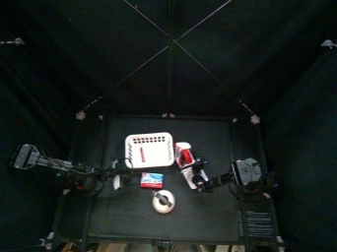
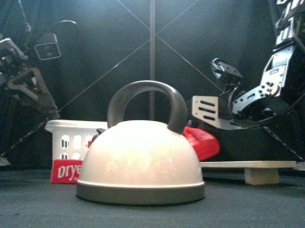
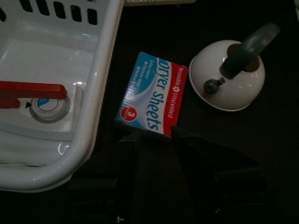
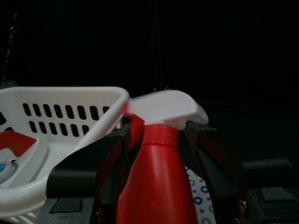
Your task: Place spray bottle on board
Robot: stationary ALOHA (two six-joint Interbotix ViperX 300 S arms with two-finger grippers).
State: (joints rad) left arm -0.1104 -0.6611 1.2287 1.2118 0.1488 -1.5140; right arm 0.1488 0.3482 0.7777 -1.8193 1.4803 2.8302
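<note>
The spray bottle has a red body and a white spray head. In the top view the spray bottle lies along the white board, right of the basket. From the front, the bottle's red body shows behind the kettle, with the board low at the right. My right gripper is open, one jaw on each side of the bottle's body. Whether the bottle's weight rests fully on the board is hidden. My left gripper hangs left of the small box, away from the bottle.
A white perforated basket stands left of the board and holds a red item. A red-and-blue box lies in front of the basket. A white kettle with a dark handle stands near the table's front edge.
</note>
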